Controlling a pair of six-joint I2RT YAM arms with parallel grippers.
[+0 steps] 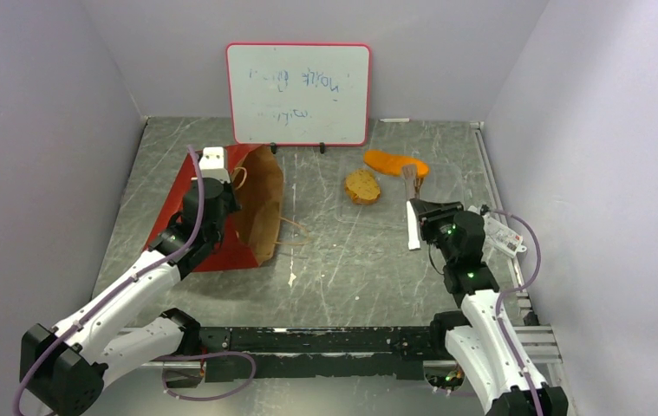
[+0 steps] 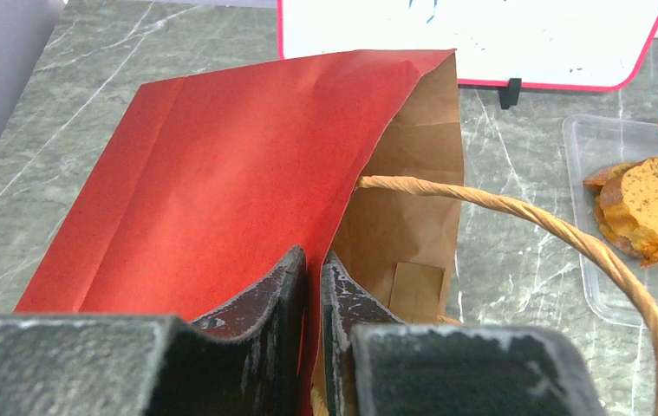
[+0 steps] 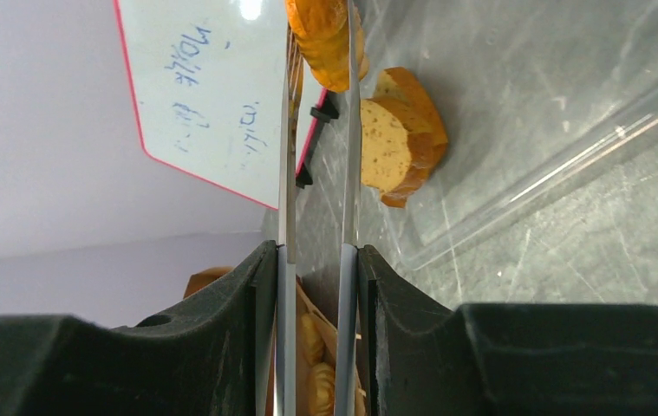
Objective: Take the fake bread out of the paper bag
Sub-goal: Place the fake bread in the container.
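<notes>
Left wrist view: the paper bag point(image 2: 221, 173) is seen lying on the worktop point(image 2: 91, 69). Its red upper wall is pinched at the mouth by the closed left pincer point(image 2: 312, 260), and a loop handle point(image 2: 568, 238) arches beside it.

Right wrist view: metal tongs point(image 3: 286, 173) are clamped in the right pincer point(image 3: 316, 256). Their tips are at the orange loaf point(image 3: 325, 39), near the brown slice point(image 3: 399, 130), which lies on a clear tray point(image 3: 568, 156).

Top view: the paper bag is found at the left. Both bread pieces lie close together to its right, before the whiteboard point(image 1: 297, 93).
</notes>
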